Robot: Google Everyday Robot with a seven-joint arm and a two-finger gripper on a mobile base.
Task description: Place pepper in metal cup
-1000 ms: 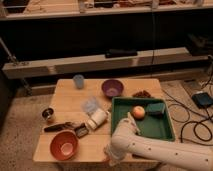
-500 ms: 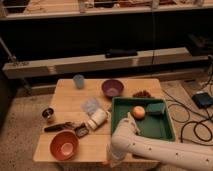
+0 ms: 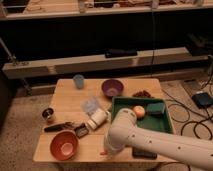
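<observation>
Arm has risen a little, and the gripper (image 3: 108, 148) is now at the desk (image 3: 67, 105) front edge, the pepper (image 3: 103, 152) at its fingertips. Can't tell if it's apart or clamped. Likely the pick; metal cup (image 3: 48, 114) is well apart, left.

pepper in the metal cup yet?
Out. The pepper is at the hand's fingertips, above the front edge of the table, well apart from the metal cup standing near the left edge.

The wooden table (image 3: 67, 102) carries a blue-grey cup (image 3: 78, 81) and a purple bowl (image 3: 112, 88) at the back, with a green tray (image 3: 137, 99) on the right. The metal cup (image 3: 48, 114) stands on the left (close to the edge). An orange-red bowl (image 3: 64, 145) sits front-left, and the gripper (image 3: 109, 149) is low at the front edge.
</observation>
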